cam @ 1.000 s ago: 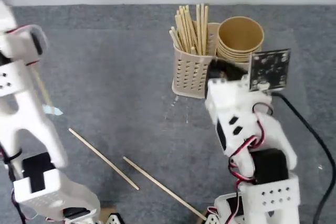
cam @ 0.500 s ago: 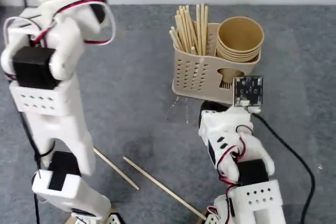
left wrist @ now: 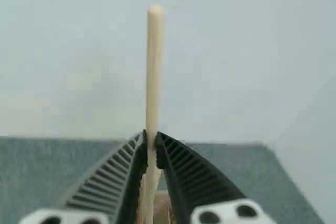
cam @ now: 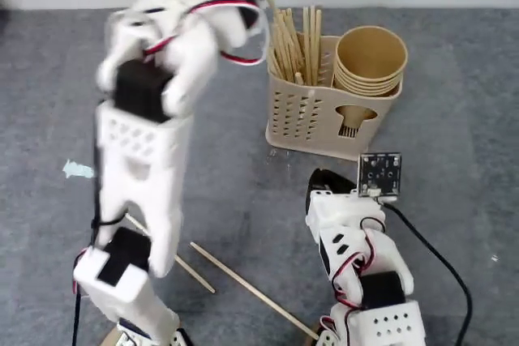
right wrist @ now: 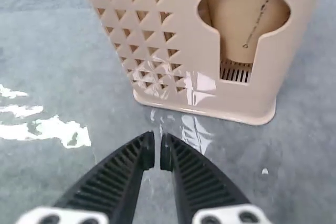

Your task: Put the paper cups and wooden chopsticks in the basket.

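Upper centre, high view: left pincer (left wrist: 151,142) grips a thin pale wooden chopstick (left wrist: 153,66); stick may pivot & miss the crowded beige perforated plastic basket (cam: 308,115). Lower down, right pincer (right wrist: 157,150) closed, empty.

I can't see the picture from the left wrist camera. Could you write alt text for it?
The left gripper is clamped shut on a single wooden chopstick, which sticks out well beyond the black ridged jaws. Behind it are a pale wall and a strip of grey table.
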Available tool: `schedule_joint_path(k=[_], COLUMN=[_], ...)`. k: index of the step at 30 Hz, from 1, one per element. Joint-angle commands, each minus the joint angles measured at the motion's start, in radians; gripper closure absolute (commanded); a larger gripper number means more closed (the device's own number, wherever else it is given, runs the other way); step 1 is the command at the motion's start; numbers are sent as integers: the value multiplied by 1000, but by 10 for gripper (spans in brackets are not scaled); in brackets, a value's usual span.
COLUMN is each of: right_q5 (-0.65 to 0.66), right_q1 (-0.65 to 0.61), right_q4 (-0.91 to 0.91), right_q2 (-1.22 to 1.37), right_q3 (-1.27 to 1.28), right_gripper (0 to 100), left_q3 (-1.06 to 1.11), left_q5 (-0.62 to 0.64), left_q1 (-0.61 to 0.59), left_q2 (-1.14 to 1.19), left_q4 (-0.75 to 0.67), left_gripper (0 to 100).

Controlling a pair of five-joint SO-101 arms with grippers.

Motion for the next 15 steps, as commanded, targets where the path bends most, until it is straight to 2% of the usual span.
schedule_joint_path(k=[1,3,8,12,15], right_q5=[14,21,38,41,54], right_q1=[-7,-7,-7,-8,-12], right_q4=[-18,-16,-16,-13,50], right_q2=[-56,-62,-62,-62,-62], right_q3=[2,3,3,3,-26], right_gripper=[958,958,957,957,957], left_q3=[7,5,-4,-51,-90], left_q5=[3,-12,-25,-26,-26], left_q1=[6,9,37,31,-3], left_q2=[14,31,41,-11,-63], left_q4=[-29,2,75,103,186], left_gripper=[984,948,780,765,765])
